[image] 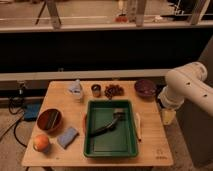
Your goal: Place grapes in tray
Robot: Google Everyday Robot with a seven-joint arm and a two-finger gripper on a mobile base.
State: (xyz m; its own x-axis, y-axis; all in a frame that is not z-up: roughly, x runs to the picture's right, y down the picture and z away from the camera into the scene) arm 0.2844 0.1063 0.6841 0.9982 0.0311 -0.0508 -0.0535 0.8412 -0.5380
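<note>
The grapes (114,90), a small dark reddish-brown bunch, lie on the wooden table just behind the far rim of the green tray (110,153). The tray sits at the table's middle front, with a dark long-handled brush (107,125) lying in it. My white arm comes in from the right. Its gripper (169,116) hangs at the table's right edge, right of the tray and well away from the grapes. It is open, with nothing in it.
A small dark cup (96,90) stands left of the grapes, and a dark purple bowl (145,88) right of them. A clear bottle (76,90) is at the back left. A reddish-brown bowl (49,120), a blue sponge (67,136) and an orange fruit (41,142) lie left of the tray. A pale stick (138,125) lies along its right side.
</note>
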